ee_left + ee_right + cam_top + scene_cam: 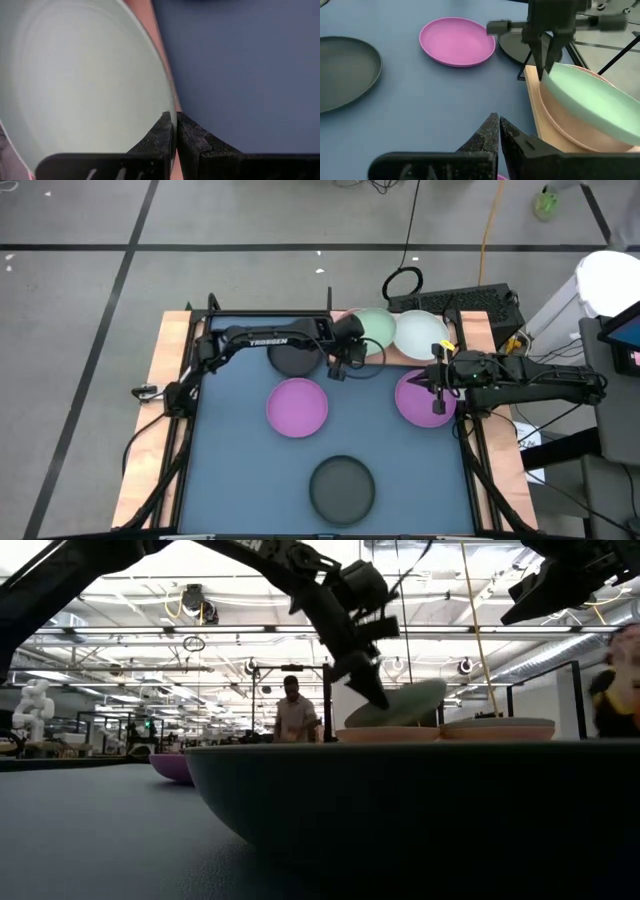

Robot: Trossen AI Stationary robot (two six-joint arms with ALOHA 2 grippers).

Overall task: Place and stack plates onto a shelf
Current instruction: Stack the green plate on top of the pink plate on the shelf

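Note:
My left gripper (345,352) reaches to the far middle and is shut on a pale green plate (375,328). That plate sits tilted over a pink plate (570,127), which lies on the wooden shelf (534,102). Another pale plate (420,332) lies beside them on the right. On the blue mat lie a black plate (292,360) under the left arm, a purple plate (297,406), a second purple plate (415,398) and a black plate (342,487) at the near edge. My right gripper (437,387) is shut with nothing in it, above the right purple plate. My left gripper pinches the pale green plate's rim (171,107) on its left side. One finger (159,134) lies over the hollow and the other stands outside. The fingers slant down from above and from the left. The plate is tilted, low at the held side (362,718) and raised at the right.
The black plate at the near edge (420,810) fills the front of the low view. A keyboard (455,302) and cables lie beyond the shelf. A person (292,710) stands in the room behind. Bare mat (230,470) lies at the near left.

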